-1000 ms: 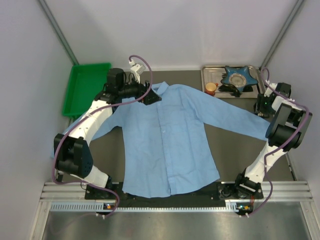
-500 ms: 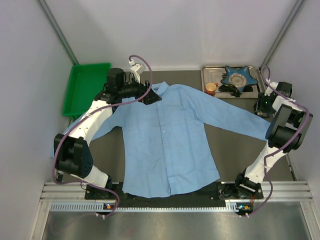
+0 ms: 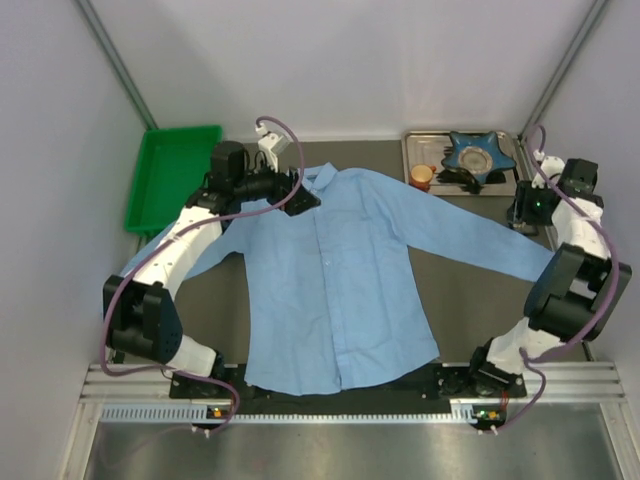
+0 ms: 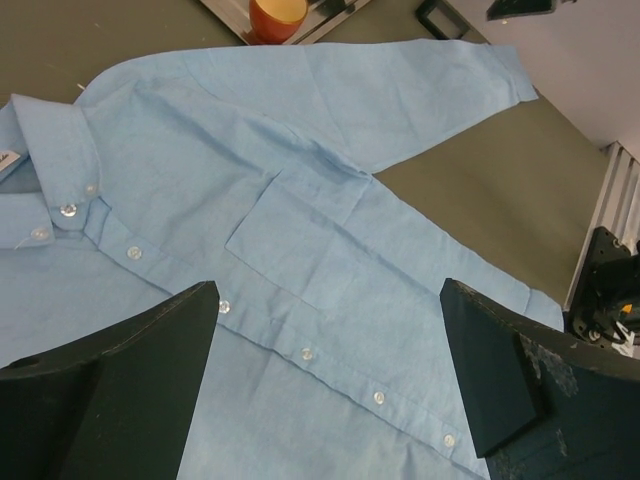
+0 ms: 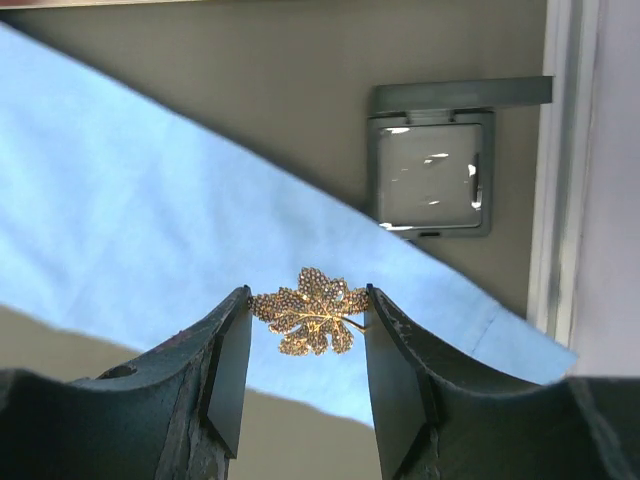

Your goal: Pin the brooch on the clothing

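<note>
I have the brooch (image 5: 312, 322) pinched between the fingers of the right gripper (image 5: 306, 335) — a gold, leaf-like piece held clear of the cloth. It hangs above the sleeve that runs out toward 3 o'clock, near the cuff. The shirt (image 3: 330, 290) lies spread flat and buttoned, collar toward 12. The left gripper (image 4: 330, 400) stands with its jaws spread wide and grips nothing. It hovers over the shirt front by the collar, at about 11 o'clock, looking down on the chest pocket (image 4: 300, 240).

I judge the pick-up done and the pinning not yet begun; the step in hand is carrying the brooch to the chest. The next move calls for swinging the right arm in toward 9 o'clock. The left should press or gather the thin cloth beside the pocket so the pin can bite. I cannot see the clasp, so I cannot tell whether it is open.

The metal tray (image 3: 425, 150) at 1 o'clock carries the blue star-shaped dish (image 3: 478, 152), with a brownish patch inside too small to name, and the orange cup (image 3: 423, 177) at its near corner — contents unclear. In the green bin (image 3: 175, 175) at 10 o'clock I see only its own floor.
</note>
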Controlling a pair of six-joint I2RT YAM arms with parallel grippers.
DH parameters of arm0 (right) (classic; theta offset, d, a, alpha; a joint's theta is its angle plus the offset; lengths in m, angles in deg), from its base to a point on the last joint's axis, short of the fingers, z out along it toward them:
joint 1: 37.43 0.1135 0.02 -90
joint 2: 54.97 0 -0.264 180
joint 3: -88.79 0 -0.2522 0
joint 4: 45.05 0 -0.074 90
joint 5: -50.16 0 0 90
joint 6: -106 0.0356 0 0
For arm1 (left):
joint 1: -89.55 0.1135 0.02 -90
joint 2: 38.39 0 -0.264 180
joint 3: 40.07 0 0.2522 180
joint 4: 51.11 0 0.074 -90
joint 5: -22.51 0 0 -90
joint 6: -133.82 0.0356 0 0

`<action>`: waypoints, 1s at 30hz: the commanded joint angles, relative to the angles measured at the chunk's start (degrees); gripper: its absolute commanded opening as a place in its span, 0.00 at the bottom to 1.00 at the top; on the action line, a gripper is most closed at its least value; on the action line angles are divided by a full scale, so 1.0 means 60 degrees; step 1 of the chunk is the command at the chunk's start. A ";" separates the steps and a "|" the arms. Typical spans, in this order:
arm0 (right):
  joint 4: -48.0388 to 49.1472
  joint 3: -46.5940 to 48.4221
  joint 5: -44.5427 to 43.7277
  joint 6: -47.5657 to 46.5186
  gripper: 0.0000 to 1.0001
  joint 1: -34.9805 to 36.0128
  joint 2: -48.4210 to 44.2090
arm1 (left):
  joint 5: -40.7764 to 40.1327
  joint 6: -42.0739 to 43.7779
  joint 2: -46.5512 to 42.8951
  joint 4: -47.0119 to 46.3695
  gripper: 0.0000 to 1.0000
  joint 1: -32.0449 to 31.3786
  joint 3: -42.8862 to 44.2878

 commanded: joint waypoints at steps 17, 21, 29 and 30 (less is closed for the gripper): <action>-0.3968 0.0632 0.5941 0.0283 0.38 0.6631 -0.3456 | 0.2152 0.9752 -0.2576 0.3470 0.83 -0.1709 -0.0638; -0.4012 0.0823 0.7305 0.0503 0.38 0.7500 -0.2812 | 0.2092 1.0273 -0.2811 0.2862 0.74 -0.2782 -0.1047; -0.4261 0.0852 0.8522 0.0343 0.37 0.8731 -0.2239 | 0.2765 0.9730 -0.2754 0.1320 0.61 -0.3838 -0.1576; -0.4333 0.0852 0.8582 0.0342 0.37 0.8848 -0.2195 | 0.2853 0.9715 -0.2724 0.1306 0.61 -0.3867 -0.1591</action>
